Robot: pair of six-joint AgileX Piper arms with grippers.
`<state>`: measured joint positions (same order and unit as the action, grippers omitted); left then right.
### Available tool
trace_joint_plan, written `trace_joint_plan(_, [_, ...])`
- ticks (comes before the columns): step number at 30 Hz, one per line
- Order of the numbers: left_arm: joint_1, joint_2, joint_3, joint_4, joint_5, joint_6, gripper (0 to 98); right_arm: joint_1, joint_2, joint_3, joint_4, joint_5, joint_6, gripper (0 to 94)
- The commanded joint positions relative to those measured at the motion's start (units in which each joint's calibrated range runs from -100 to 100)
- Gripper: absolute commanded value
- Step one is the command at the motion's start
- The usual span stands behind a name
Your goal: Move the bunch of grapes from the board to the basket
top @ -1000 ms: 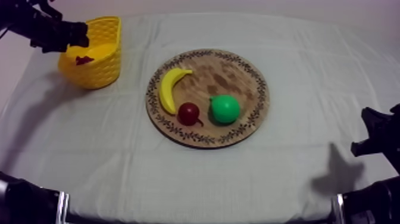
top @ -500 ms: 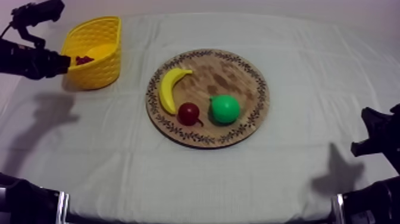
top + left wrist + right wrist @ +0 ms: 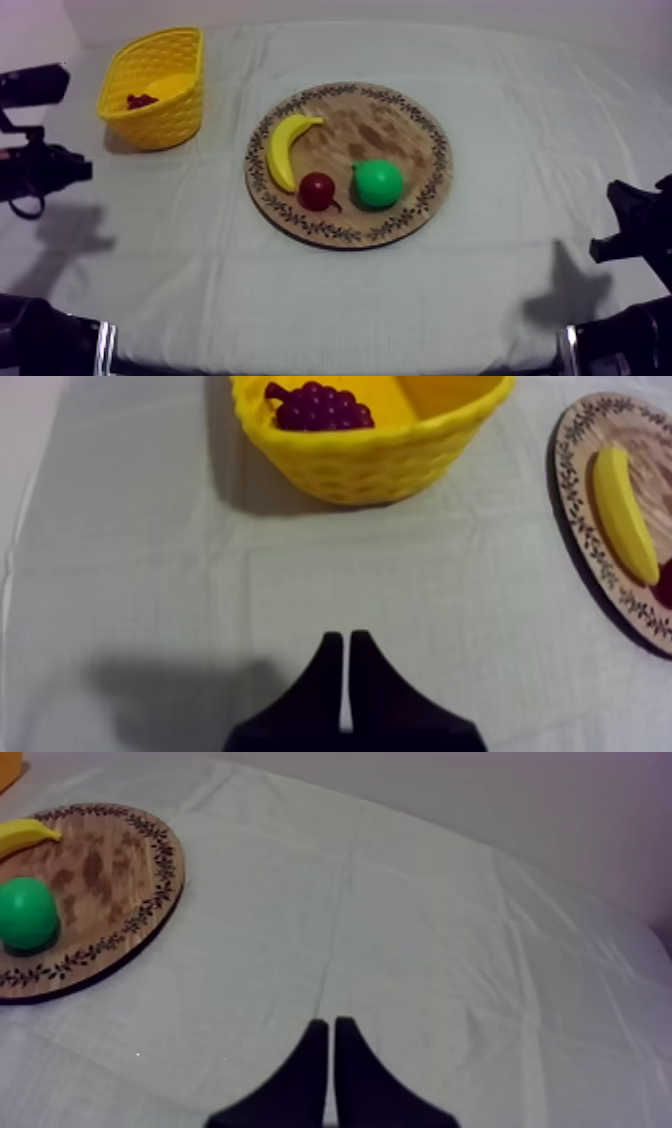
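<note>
Two containers on your desk [image 3: 520, 120], right? Contents, quick.

— Right. Your yellow basket [image 3: 165, 122] sits at the desk's far left corner. The bunch of grapes [image 3: 320, 406] lies inside it, low against the wall on its left side.

And the other one?

— The wooden board [image 3: 390, 120] is mid-desk, well apart from the basket. You've got three fruits on it: a banana [image 3: 287, 150] curving along the left rim, a small red fruit [image 3: 317, 190] just beside the banana's lower end, and a pear [image 3: 378, 183] near the red fruit, with a slim gap between them.

Claws?

— Your left claw [image 3: 346, 644] hangs over bare cloth, short of the basket, its fingers pressed together and pinching nothing. Your right claw [image 3: 330, 1024] is pressed together too, pinching nothing, over bare cloth well off the board's right edge.
</note>
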<state>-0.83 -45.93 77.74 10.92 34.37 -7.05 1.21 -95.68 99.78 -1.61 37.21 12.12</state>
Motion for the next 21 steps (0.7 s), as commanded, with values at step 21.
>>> trace_joint_plan(21, [2.7,-39.8,20.5,-11.77,1.7,9.4,0.0,0.0,0.0,0.0,0.0,0.0,0.0,0.5])
